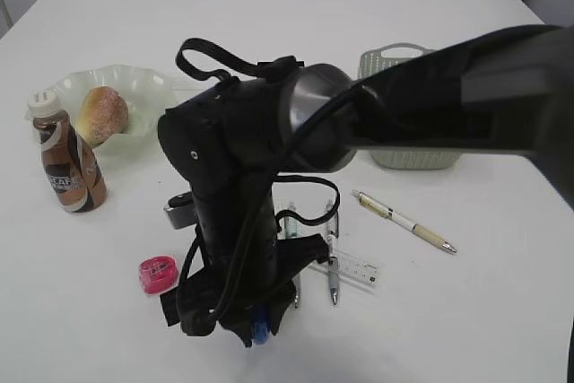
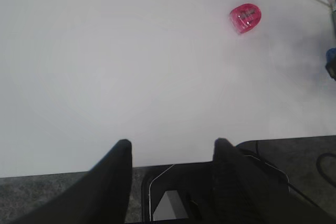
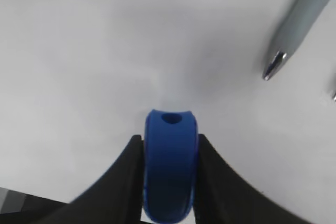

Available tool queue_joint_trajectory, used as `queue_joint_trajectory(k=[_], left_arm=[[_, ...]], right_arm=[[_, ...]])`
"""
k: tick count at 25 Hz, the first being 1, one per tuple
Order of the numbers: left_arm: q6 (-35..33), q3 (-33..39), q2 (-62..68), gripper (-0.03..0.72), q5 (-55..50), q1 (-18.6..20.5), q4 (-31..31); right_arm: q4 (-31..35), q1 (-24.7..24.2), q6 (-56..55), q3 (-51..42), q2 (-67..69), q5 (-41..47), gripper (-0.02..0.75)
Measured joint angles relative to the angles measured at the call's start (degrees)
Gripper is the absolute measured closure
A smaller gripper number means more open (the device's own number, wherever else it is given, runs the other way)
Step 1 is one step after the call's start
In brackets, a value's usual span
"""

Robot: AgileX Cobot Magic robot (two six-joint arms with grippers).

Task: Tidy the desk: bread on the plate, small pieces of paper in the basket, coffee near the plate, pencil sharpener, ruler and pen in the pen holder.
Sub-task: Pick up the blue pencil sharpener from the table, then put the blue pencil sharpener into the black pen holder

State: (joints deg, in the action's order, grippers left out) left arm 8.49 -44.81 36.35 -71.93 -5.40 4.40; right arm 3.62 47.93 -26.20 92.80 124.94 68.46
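My right gripper [image 3: 169, 140] is shut on a blue pencil sharpener [image 3: 170, 166], low over the desk [image 1: 466, 311] near its front edge [image 1: 260, 330]. A pink pencil sharpener [image 1: 157, 275] lies to its left, also seen far ahead of my open, empty left gripper [image 2: 173, 142] as a pink sharpener [image 2: 244, 18]. The clear ruler [image 1: 354, 271] and a cream pen [image 1: 404, 221] lie right of the arm. The bread [image 1: 100, 114] sits on the green plate [image 1: 143, 85], the coffee [image 1: 67, 163] beside it. The basket [image 1: 395, 62] stands at the back. Pen holder and paper pieces are hidden.
Grey pens [image 1: 333, 277] lie next to the ruler, and one pen tip [image 3: 275, 64] shows close to the held sharpener. The right arm's dark bulk [image 1: 269, 159] covers the desk's middle. The left gripper hangs over the desk's near edge [image 2: 63, 169].
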Motion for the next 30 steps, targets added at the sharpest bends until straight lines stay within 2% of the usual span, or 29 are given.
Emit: queue_joint_trajectory(k=[7,14,22,30], left_arm=[[0.0,0.0,0.0,0.322,0.0,0.0,0.0],[0.0,0.0,0.0,0.322,0.0,0.0,-0.21],[0.0,0.0,0.0,0.325,0.0,0.0,-0.21],[0.0,0.0,0.0,0.326,0.0,0.0,-0.21]], right_arm=[[-5.13,0.0,2.73,1.98,-1.36,0.59,0.552],[-9.65,3.26,7.22,1.98,-6.51,0.65,0.552],[-10.0,4.5,15.98,1.98,-11.33,-4.84,0.552],[-12.1,2.95,21.97,1.98,-20.42,-17.48,0.552]])
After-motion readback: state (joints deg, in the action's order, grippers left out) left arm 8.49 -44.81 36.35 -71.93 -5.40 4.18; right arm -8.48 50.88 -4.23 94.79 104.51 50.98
